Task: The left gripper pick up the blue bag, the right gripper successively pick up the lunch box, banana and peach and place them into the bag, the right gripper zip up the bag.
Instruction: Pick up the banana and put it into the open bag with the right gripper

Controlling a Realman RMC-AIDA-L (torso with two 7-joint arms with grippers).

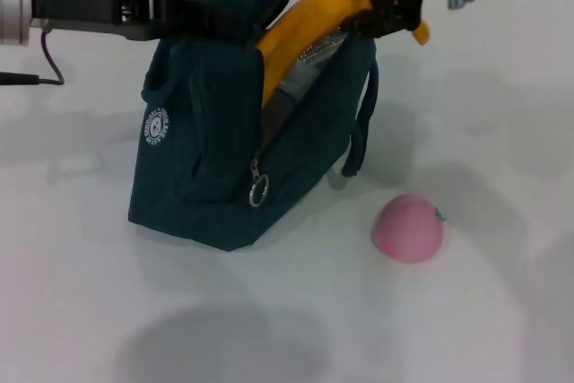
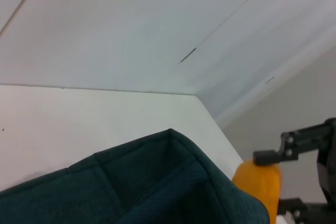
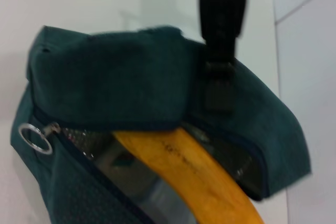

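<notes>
Banana (image 1: 309, 29), clamped in the right gripper (image 1: 387, 2), slanted into the bag (image 1: 224, 177); left gripper (image 1: 184, 8) pinched its top edge.

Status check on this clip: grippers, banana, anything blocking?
Left gripper shut on dark teal fabric bag, holding it open. Right gripper shut on long yellow banana, half inside. Round pink peach waits on table. Nothing blocking.

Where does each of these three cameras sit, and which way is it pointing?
Head view: from the robot's head, looking forward and down at the blue bag and the peach; the left gripper and right gripper show.
Left wrist view: on the left arm, looking over the bag's rim toward the wall.
Right wrist view: on the right arm, looking down into the open bag.
All three share the banana.
</notes>
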